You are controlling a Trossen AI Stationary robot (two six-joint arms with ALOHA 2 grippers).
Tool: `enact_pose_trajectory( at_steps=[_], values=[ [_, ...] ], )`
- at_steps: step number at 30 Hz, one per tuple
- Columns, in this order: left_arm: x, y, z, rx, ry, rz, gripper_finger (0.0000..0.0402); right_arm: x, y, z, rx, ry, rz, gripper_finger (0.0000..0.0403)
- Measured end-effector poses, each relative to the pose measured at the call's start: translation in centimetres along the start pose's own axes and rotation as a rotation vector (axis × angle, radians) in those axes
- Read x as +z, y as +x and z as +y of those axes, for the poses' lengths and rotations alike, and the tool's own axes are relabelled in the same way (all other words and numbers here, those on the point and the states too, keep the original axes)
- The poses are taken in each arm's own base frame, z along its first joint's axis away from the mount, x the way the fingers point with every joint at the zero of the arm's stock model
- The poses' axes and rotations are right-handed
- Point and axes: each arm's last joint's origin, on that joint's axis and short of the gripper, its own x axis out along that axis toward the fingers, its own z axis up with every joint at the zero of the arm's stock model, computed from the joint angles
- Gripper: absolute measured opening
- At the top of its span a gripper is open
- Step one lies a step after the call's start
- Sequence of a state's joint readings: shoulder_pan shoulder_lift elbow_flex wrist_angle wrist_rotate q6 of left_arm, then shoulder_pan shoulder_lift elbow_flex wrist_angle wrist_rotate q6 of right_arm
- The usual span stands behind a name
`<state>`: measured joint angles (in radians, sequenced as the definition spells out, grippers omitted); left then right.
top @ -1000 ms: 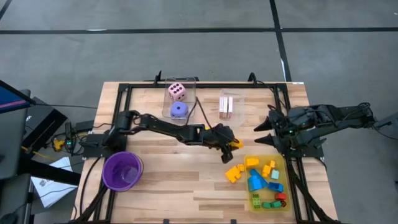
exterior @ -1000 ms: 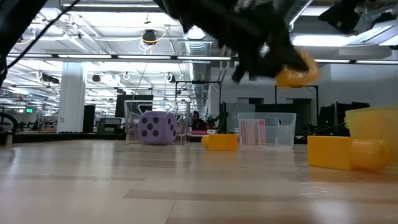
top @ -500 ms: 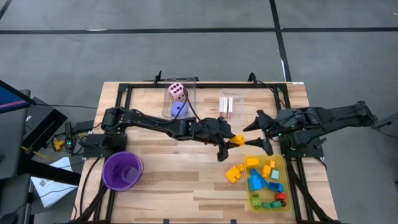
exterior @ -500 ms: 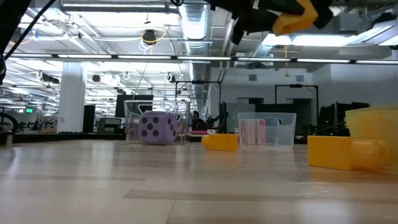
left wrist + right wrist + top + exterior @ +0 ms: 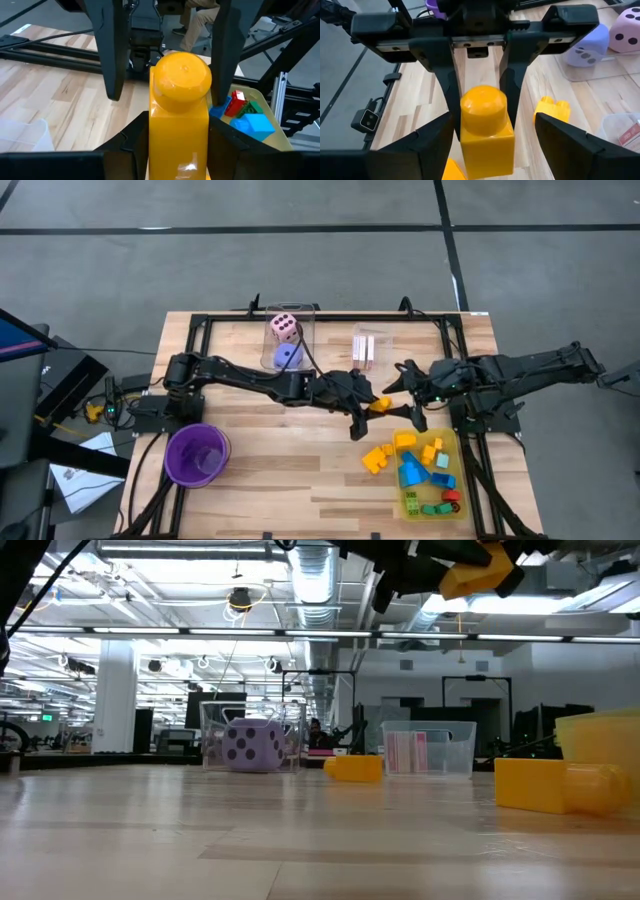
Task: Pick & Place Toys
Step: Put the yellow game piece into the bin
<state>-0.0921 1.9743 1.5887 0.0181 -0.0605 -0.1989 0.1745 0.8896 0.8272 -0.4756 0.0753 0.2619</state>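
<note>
A yellow block with a round stud (image 5: pixel 378 405) (image 5: pixel 478 570) hangs high over the table's middle, with my left gripper (image 5: pixel 372 408) (image 5: pixel 177 147) shut on it. My right gripper (image 5: pixel 405 395) (image 5: pixel 492 137) is open and faces it from the table's right. Its fingers stand on either side of the block's far end, and I see no touch. More toys lie in the yellow tray (image 5: pixel 455 442). Two yellow blocks (image 5: pixel 377 457) rest on the table beside the tray. My left gripper pinches the yellow block's square body (image 5: pixel 156 142) by two opposite sides between its two fingers. The fingers come from the table's left, slanting a little down. The block is lifted clear of the table, its stud (image 5: pixel 181 82) pointing away from the gripper.
A clear box with a pink die and a purple die (image 5: pixel 285 340) stands at the far edge, and a clear box with cards (image 5: pixel 364 350) to its right. A purple cup (image 5: pixel 197 455) stands near left. A black frame (image 5: pixel 200 330) runs around the table.
My left gripper has gone up with the yellow block, lifting it well above the table, then stayed still. My right gripper has moved toward the table's left, toward the block, and rolled a little. It stays open.
</note>
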Motion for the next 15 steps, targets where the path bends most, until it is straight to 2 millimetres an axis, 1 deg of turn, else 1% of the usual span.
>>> enact_pose_trajectory(
  at_steps=[3, 6, 9, 13, 14, 15],
  values=[
    [0.04, 0.00, -0.01, -0.001, 0.000, -0.005, 0.0137, -0.01, 0.01, 0.00, 0.000, 0.000, 0.002, 0.0263],
    [0.12, 0.01, 0.12, 0.000, -0.011, -0.010, 0.0138, -0.03, 0.01, 0.01, 0.004, 0.000, 0.004, 0.0244],
    [0.22, 0.02, 0.36, 0.003, -0.027, -0.015, 0.0138, -0.07, 0.36, 0.04, 0.005, -0.001, 0.016, 0.0209],
    [0.26, 0.05, 0.37, -0.004, -0.028, -0.022, 0.0140, -0.08, 0.32, 0.10, 0.026, -0.002, 0.022, 0.0138],
    [0.25, 0.05, 0.37, -0.004, -0.029, -0.021, 0.0141, -0.10, 0.32, 0.10, 0.028, -0.004, 0.025, 0.0126],
    [0.23, 0.05, 0.37, -0.004, -0.029, -0.020, 0.0142, -0.10, 0.33, 0.10, 0.028, -0.004, 0.026, 0.0127]
  ],
)
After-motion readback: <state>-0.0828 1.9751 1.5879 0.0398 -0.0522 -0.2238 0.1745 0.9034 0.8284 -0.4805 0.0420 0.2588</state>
